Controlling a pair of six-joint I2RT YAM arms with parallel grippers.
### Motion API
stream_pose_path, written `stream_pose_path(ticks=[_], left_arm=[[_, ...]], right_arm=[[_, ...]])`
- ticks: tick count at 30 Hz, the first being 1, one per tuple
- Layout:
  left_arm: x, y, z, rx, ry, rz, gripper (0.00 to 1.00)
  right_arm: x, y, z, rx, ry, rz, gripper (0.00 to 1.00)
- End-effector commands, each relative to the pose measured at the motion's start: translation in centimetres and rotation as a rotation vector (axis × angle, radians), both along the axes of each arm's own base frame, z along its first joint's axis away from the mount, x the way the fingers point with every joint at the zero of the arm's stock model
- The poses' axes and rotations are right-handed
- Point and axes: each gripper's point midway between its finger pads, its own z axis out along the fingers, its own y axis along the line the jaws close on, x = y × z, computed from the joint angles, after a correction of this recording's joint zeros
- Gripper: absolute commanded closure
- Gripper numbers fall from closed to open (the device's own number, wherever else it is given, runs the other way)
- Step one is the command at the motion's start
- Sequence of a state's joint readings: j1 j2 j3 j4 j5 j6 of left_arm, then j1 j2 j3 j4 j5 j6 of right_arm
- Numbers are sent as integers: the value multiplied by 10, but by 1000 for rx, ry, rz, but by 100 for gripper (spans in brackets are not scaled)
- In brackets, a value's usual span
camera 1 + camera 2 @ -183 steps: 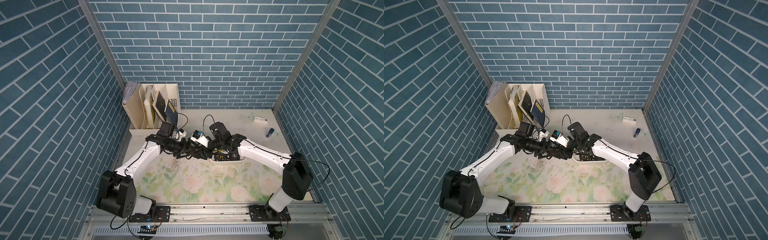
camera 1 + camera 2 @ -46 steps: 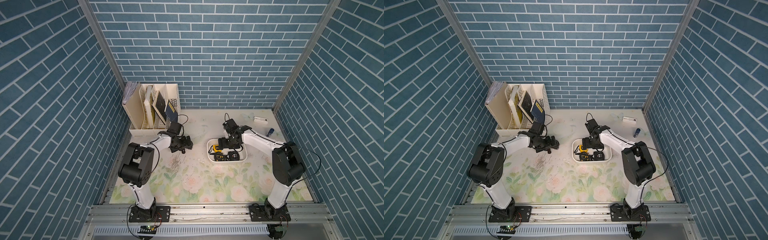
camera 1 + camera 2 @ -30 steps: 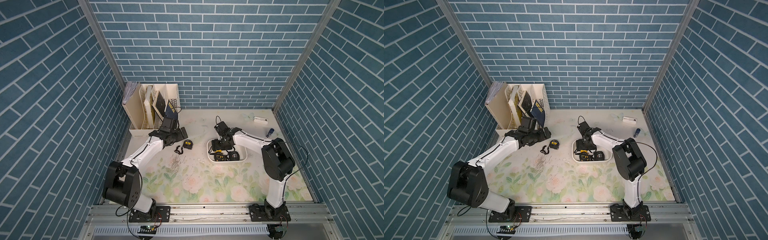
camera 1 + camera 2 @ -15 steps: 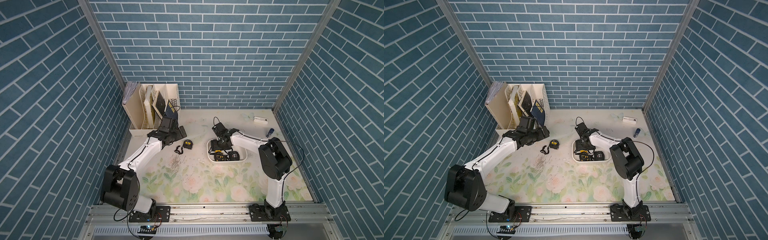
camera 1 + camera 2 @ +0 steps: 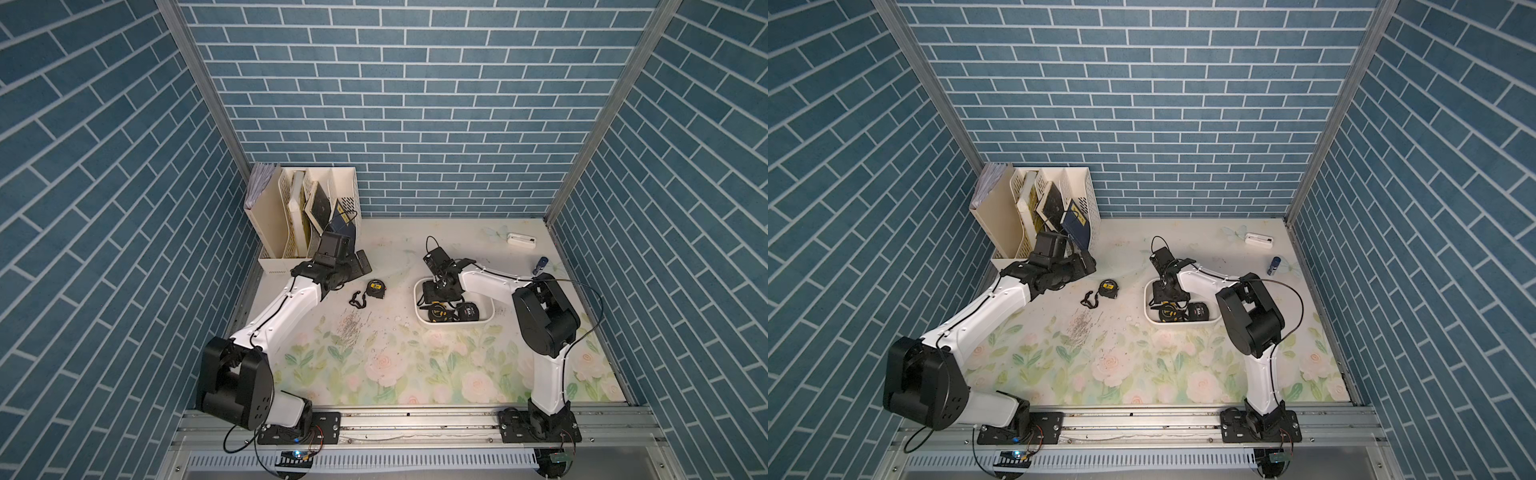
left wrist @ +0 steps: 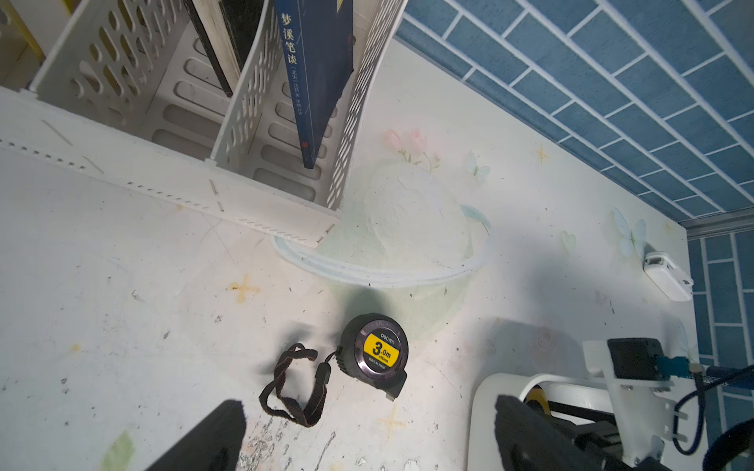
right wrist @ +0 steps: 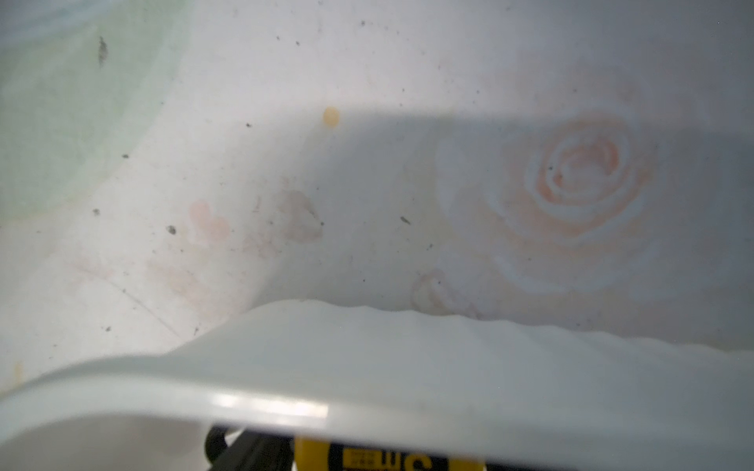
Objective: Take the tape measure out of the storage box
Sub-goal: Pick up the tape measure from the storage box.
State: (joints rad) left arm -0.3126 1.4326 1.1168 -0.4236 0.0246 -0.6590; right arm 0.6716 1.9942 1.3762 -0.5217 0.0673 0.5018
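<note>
The white storage box (image 5: 454,323) (image 5: 1183,326) sits right of centre on the floral mat. Two black tape measures (image 5: 438,312) (image 5: 469,311) lie along its near side. My right gripper (image 5: 441,290) (image 5: 1167,293) reaches down into the box's far left part, over a yellow-and-black tape measure (image 7: 387,458). The right wrist view shows only that tape measure's edge behind the box rim (image 7: 367,367), and the fingers are hidden. Another tape measure (image 5: 376,289) (image 6: 374,352) lies free on the mat with its strap. My left gripper (image 5: 360,262) (image 6: 369,407) hangs open behind it, holding nothing.
A cream slotted file organizer (image 5: 299,212) (image 6: 163,122) with books stands at the back left, close behind my left gripper. A small white device (image 5: 521,240) and a small blue object (image 5: 540,262) lie at the back right. Brick walls enclose three sides.
My left gripper has let go of a tape measure on the mat and drawn back towards the organizer. My right gripper has moved right and down into the box, onto the yellow-and-black tape measure.
</note>
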Motion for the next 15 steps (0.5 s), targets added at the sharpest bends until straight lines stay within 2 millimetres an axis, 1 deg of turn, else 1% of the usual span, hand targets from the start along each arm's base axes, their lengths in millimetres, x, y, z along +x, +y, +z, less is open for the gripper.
stream_pose_path(ticks=[1,2,4,6,8,9,11,12,15], left_arm=[[-1,5,7,9,-7,20,0],[-1,6,7,9,-7,20,0],[0,5,7,10,-7,21,0],[0,6,9,9,-10,23,0],[1,6,12,8,-18,25,0],[1,7,14,8,-23,26,0],[3,5,17,3,-30,21,0],[3,4,19,-2,-33,16,0],[6,-5,24,-39,-36,-13,0]], right_arm=[[-6,-5,-13,-30,25,-17,27],[-6,-5,-14,-30,27,-16,28],[-6,-6,-16,-37,27,-17,35],[-7,-7,-17,-40,29,-18,50],[-7,-7,-15,-42,24,-19,68],[-6,-9,-14,-46,22,-20,74],[-5,-10,-5,-46,-1,-20,82],[-3,-9,2,-36,-17,-12,85],[3,-7,35,-7,-98,23,91]])
